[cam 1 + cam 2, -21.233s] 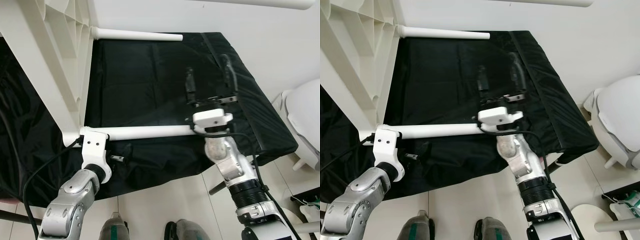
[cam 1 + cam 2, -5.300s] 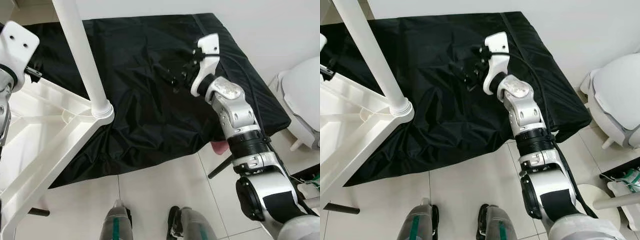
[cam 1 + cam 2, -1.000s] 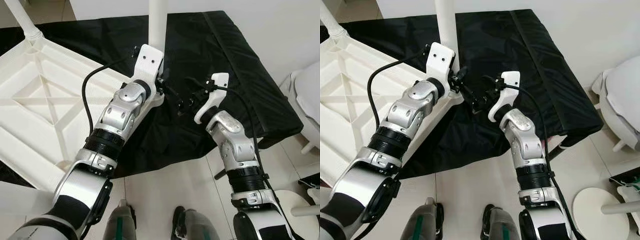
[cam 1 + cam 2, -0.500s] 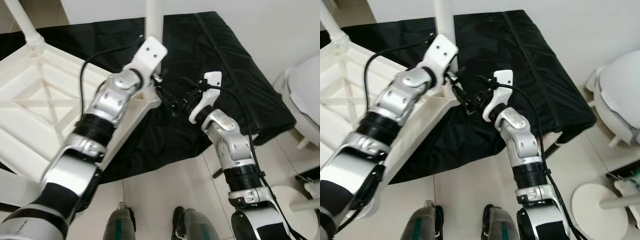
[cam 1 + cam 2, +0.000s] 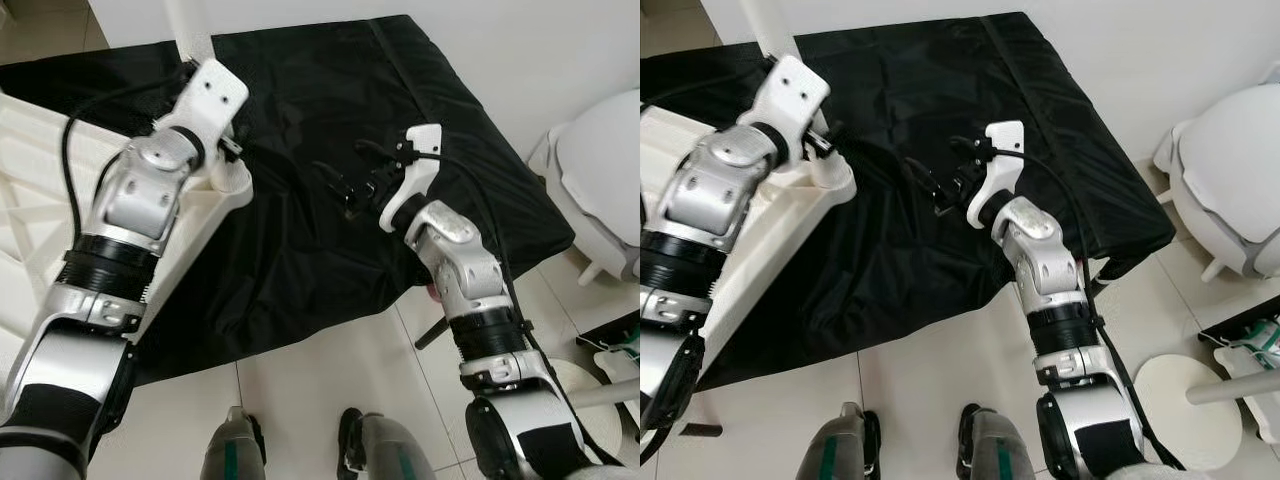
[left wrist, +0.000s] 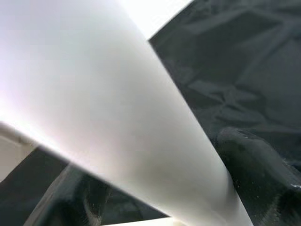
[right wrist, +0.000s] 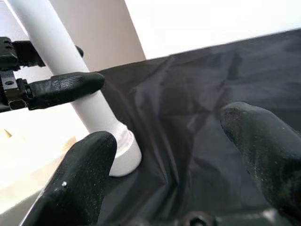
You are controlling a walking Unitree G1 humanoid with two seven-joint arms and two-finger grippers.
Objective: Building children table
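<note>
No readable brand, label or writing anywhere. White table [image 5: 40, 230] lies upside down on the black cloth [image 5: 300, 120], its ribbed underside facing up at the robot's left, overhanging the cloth's front edge. One white leg [image 5: 768, 30] stands upright from the table's corner socket [image 5: 830, 172] and runs out of the top of the picture. Left gripper [image 7: 70, 70] is clamped on that leg just above the socket, one black finger on each side of it; in the left wrist view the leg [image 6: 117, 122] passes between the fingers [image 6: 254, 165]. Right gripper [image 5: 345, 185] hovers over bare cloth right of the socket, near it but not touching, fingers spread wide, holding nothing; right wrist view shows both pads [image 7: 80, 165] apart with cloth between them. Cloth to the right of the right gripper is bare out to its right edge, where it drops toward the tiled floor [image 5: 320, 370]. Past that edge sits a white rounded object [image 5: 1240, 180], close beside the cloth. Robot's feet [image 5: 235, 455] stand on tile just in front of the cloth's front edge.
</note>
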